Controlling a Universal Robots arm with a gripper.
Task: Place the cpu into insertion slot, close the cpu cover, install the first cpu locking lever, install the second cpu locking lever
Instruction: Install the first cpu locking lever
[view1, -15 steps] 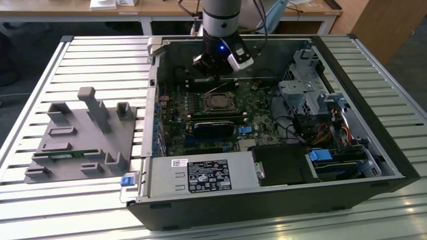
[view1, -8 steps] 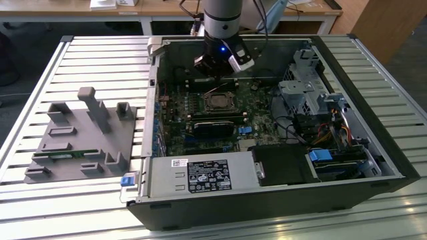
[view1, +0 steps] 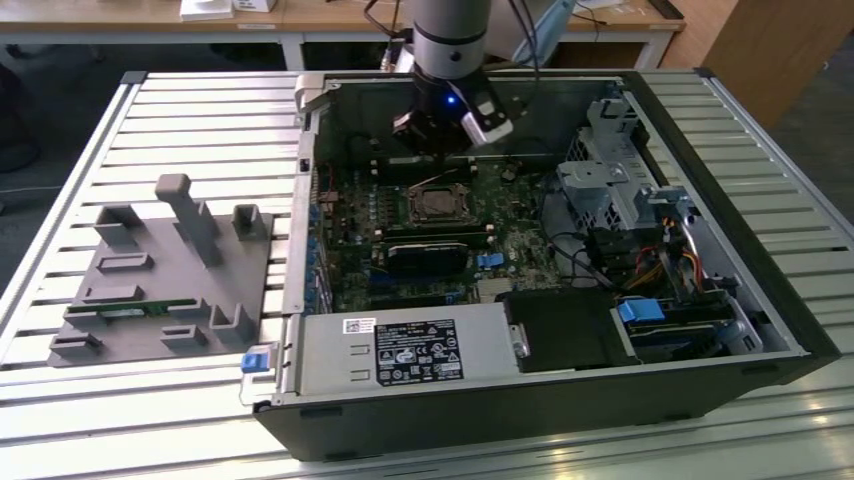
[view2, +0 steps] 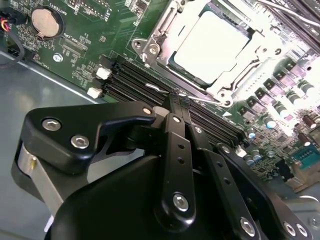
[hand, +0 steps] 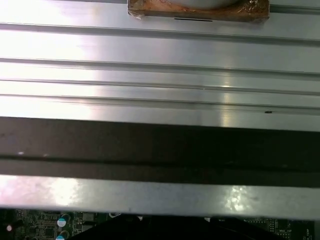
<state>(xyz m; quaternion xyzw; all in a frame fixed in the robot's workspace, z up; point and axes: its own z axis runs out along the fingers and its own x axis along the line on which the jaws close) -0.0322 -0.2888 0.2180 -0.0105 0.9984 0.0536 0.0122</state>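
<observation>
Green motherboard (view2: 90, 45), cpu (view2: 212, 42) beyond closed fingers (view2: 175, 107)

Hand (view2: 176, 107): black, semi-gloss links, looks like plastic or coated metal; bright steel screw heads.
Cpu (view2: 212, 42): smooth silvery metal top, glaring under light.
Cpu cover (view2: 150, 42): thin bare metal frame, shiny.
Motherboard (view2: 85, 35): green board, slight sheen; round coin cell (view2: 45, 20) dull metal.
Bench (view1: 200, 110): ribbed aluminium slats, brushed, reflective.
Fixture block (view1: 160, 290): matt grey plastic.
Computer case (view1: 747, 300): grey sheet metal inside, dark matt outer walls.
</observation>
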